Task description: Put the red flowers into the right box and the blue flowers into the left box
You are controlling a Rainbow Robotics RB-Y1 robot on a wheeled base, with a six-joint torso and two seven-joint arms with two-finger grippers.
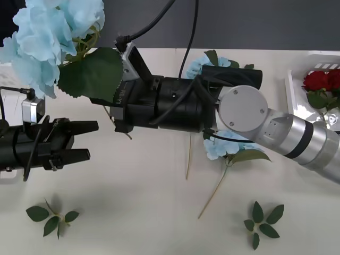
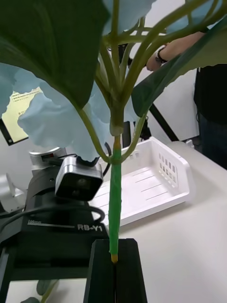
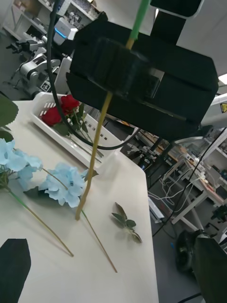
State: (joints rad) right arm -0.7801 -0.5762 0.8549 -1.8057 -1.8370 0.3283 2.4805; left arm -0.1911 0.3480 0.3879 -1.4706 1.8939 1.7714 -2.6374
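While the right tool carries a blue bloom high across the counter, the rest waits below.

Step in hand: moving one of the blue flowers (image 1: pixel 50 32) toward the left box (image 2: pixel 151 182), by my reading.
Right tool (image 2: pixel 115 258): clamped tight on the green stem, which stands up between its black fingers; the bloom and its broad leaf hang above the robot's left side.
Left tool (image 1: pixel 85 141): parted and holding nothing, hovering just under the lifted bloom.
Left box: white tray, nothing visible inside it, beyond the left arm in the right wrist view.
Right box (image 1: pixel 297 93): at the far right of the counter (image 1: pixel 149 223), already holding red flowers (image 1: pixel 321 81).
Still on the counter: two blue clusters (image 1: pixel 223 149) near the right arm, and loose leaf sprigs (image 1: pixel 263 223).
Next move: likely hand the stem to the left tool, and release.
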